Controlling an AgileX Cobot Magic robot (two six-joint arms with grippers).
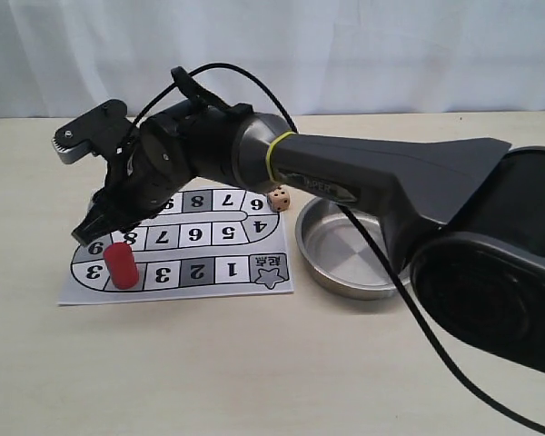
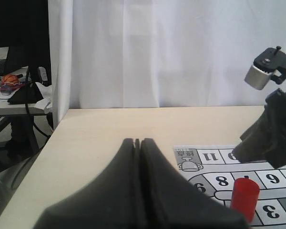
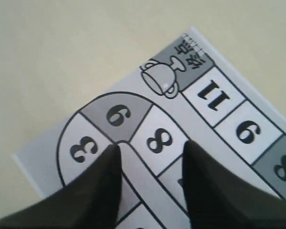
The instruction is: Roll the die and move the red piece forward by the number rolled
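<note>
The red piece [image 1: 121, 264] stands upright on the left bend of the paper game board [image 1: 220, 270], by a square marked 3. It also shows in the left wrist view, red piece [image 2: 244, 198]. The die [image 1: 279, 198] lies on the board's far right corner, near the metal bowl. My right gripper [image 1: 95, 229] reaches across the board and hovers just above and behind the red piece, open and empty; the right wrist view shows the right gripper [image 3: 150, 148] over the 8 and 9 squares. My left gripper [image 2: 137, 141] is shut and empty, off the board's corner.
A round metal bowl [image 1: 341, 245] sits right of the board, under the right arm and its black cable [image 1: 381, 263]. White curtains back the table. The table's edge [image 2: 50, 138] runs beside the left gripper, with a cluttered desk beyond it.
</note>
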